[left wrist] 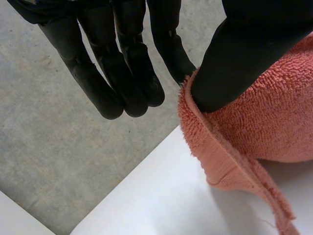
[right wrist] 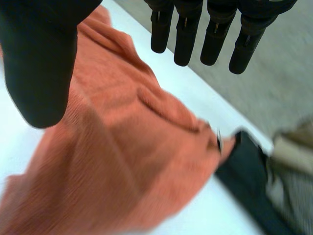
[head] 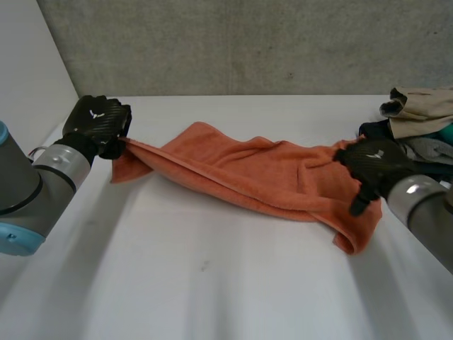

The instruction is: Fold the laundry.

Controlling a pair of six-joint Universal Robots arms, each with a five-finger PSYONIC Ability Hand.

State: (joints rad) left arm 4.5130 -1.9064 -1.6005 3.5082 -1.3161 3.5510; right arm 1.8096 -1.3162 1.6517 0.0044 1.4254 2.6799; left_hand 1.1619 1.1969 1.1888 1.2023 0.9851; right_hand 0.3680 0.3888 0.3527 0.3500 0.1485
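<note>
An orange towel (head: 262, 173) lies stretched in loose folds across the white table (head: 212, 283), from the far left to the right. My left hand (head: 95, 122) is at the towel's left end. In the left wrist view its thumb (left wrist: 244, 54) presses the towel's hemmed edge (left wrist: 210, 147) against the nearest finger, the other fingers straight beside it. My right hand (head: 375, 164) is over the towel's right end, where the cloth droops in a fold. In the right wrist view its fingers (right wrist: 215, 34) are straight and the thumb (right wrist: 39, 63) stands apart, above the towel (right wrist: 122, 161) without holding it.
A pile of other laundry (head: 417, 120), beige, dark, teal and grey, sits at the table's far right, just behind my right hand. A dark garment (right wrist: 249, 171) from it lies next to the towel's end. A concrete wall runs behind the table.
</note>
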